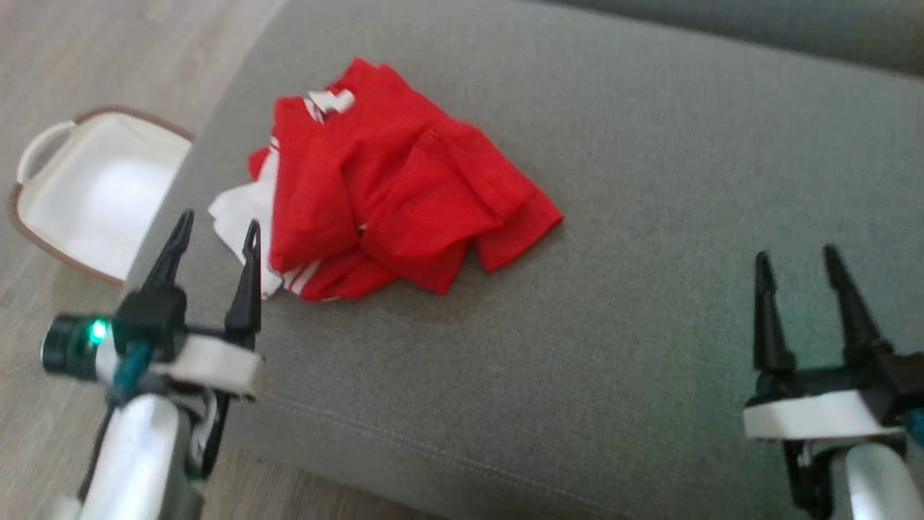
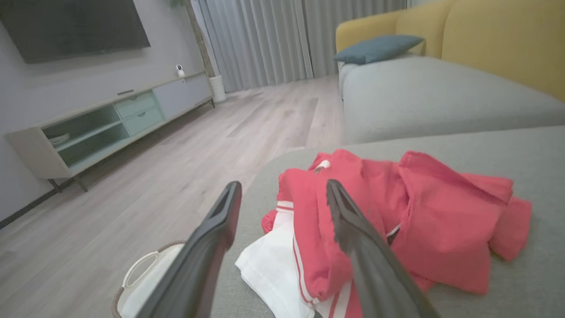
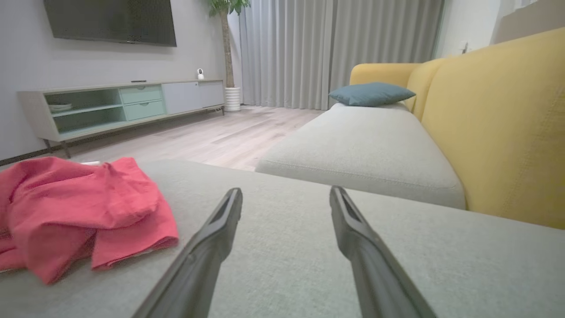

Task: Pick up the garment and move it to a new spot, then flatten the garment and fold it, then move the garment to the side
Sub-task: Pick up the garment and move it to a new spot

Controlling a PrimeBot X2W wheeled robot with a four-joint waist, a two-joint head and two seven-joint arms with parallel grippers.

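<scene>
Grey cushion (image 1: 650, 217): broad seat, probably the surface for folding.
Garment (image 1: 390, 188): red and white, crumpled in a heap near the cushion's left edge, not yet lifted.
Left gripper (image 1: 216, 224): fingers spread, just beside the white hem, seemingly poised to grasp.
Right gripper (image 1: 794, 253): fingers spread, empty, well apart from the garment.

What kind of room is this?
Probably a living room: there is a yellow sofa with a blue cushion, a TV on the wall and a long low cabinet under it.

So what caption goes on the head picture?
Crumpled red-and-white garment on the grey sofa seat, open left pincer by its edge.
</scene>
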